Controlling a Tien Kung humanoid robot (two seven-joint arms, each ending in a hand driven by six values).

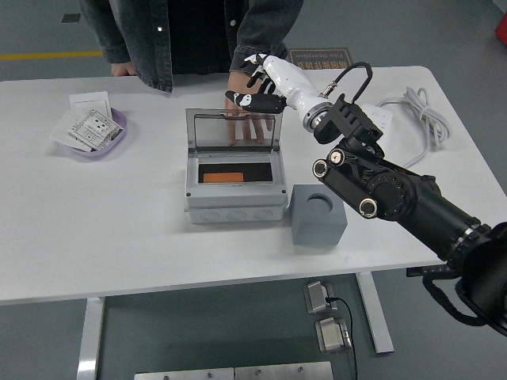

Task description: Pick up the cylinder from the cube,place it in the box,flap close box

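one box (234,180), one cube (318,214), one power strip (377,120)
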